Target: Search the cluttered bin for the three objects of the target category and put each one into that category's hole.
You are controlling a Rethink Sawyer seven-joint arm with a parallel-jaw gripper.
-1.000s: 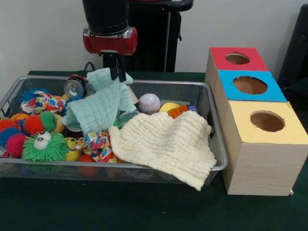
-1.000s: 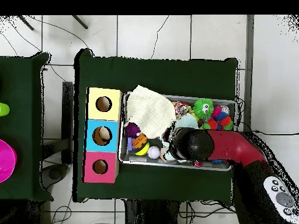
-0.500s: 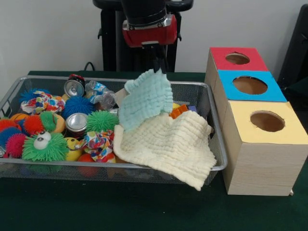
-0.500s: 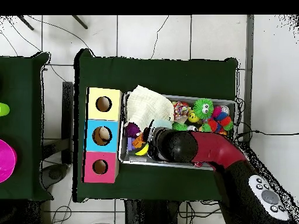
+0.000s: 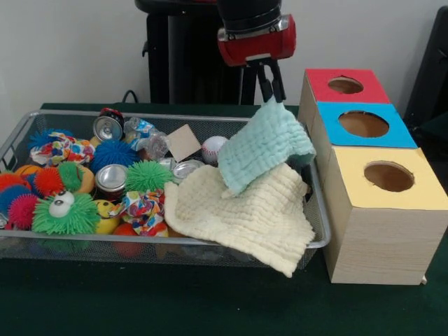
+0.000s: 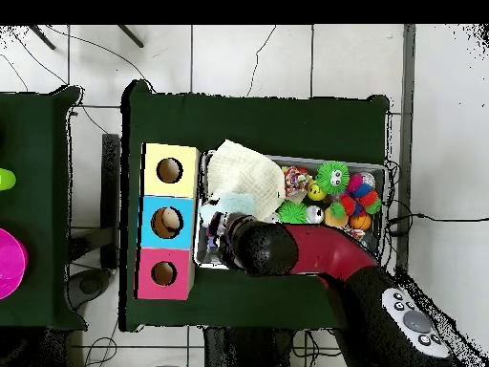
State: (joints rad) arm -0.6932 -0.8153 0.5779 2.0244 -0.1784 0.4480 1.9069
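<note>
Wire bin (image 5: 316,210) brims with spiky balls, cans and a yellow cloth (image 5: 245,217) (draped over its rim). Pincer (image 5: 269,89) clamped on the mint waffle cloth (image 5: 262,148), dangling at the bin's three o'clock end, beside the blue-topped box (image 5: 364,124).

Front view: close, raised, angled down, faces wire bin (image 5: 308,150) at frame left and hole boxes (image 5: 381,210) at right. Overhead view: high, straight down, whole table (image 6: 258,119) plus floor. Shared: bin (image 6: 287,270), boxes (image 6: 170,222), arm.
</note>
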